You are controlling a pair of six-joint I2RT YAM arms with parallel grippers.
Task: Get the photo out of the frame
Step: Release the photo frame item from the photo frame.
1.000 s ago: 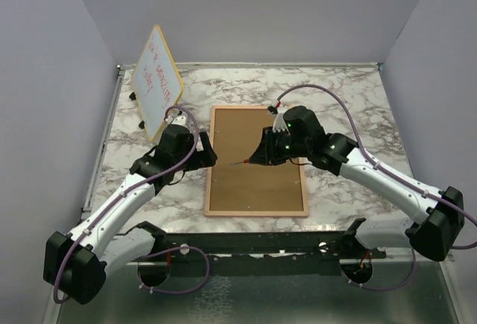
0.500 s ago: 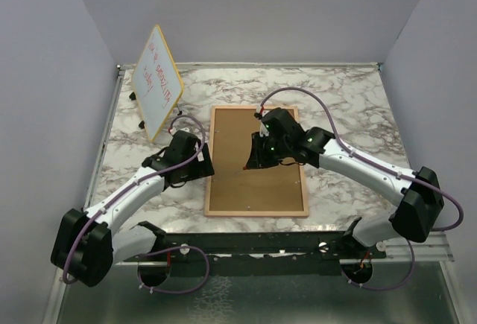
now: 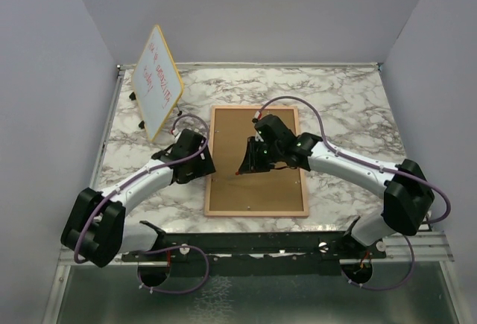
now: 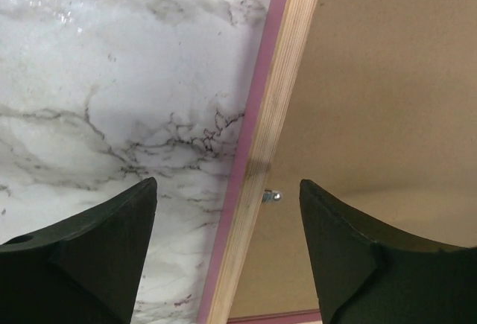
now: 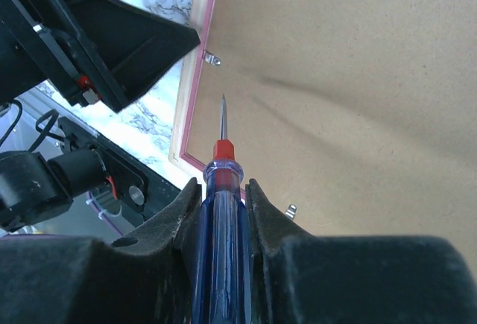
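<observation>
The frame (image 3: pixel 256 199) lies face down in the middle of the marble table, brown fibreboard back up, with a thin pink border (image 4: pixel 253 115). The photo is hidden under the back. My left gripper (image 3: pixel 205 162) is open and straddles the frame's left edge, one fingertip (image 4: pixel 112 227) over the marble, the other over the board, near a small metal clip (image 4: pixel 272 196). My right gripper (image 3: pixel 252 162) is shut on a blue-handled screwdriver (image 5: pixel 221 212). Its thin blade points at the left-edge clip (image 5: pixel 212 59) and stops short of it. Another clip (image 5: pixel 291 210) shows on the near edge.
A yellow-edged whiteboard (image 3: pixel 157 80) with red writing stands tilted at the back left. The left gripper's black body (image 5: pixel 97 48) sits close beside the screwdriver tip. A black rail (image 3: pixel 253 248) runs along the table's near edge.
Both arms have moved down toward the frame. The right gripper carried the screwdriver down toward the board. The left gripper has come down over the left edge.
</observation>
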